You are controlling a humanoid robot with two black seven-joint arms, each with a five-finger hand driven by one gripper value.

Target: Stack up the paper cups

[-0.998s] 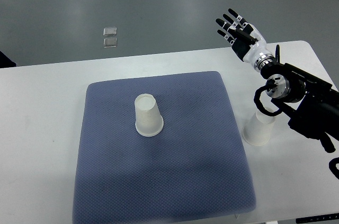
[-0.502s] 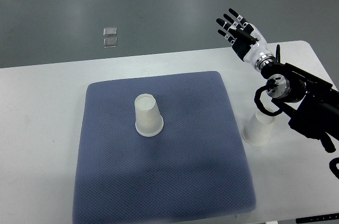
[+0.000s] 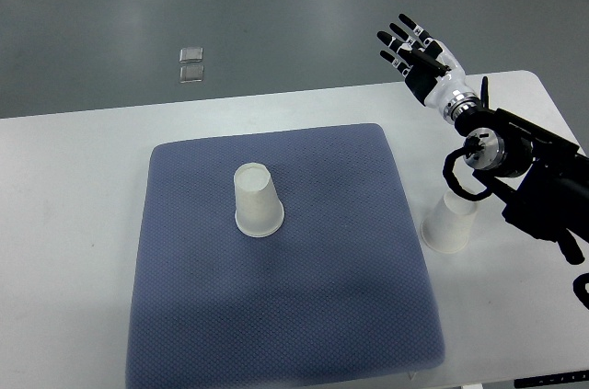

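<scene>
A long white table holds a big square blue-grey cloth mat. The black and white right hand is up over the table's far edge, its fingers spread wide, holding nothing. One upside-down white paper cup stands on the mat. Another upside-down white paper cup stands on the table just right of the mat, partly under the arm.

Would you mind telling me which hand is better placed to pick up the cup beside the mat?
The right hand: it is open, above the table's far edge, and the off-mat cup sits under its arm. No left arm shows.
</scene>
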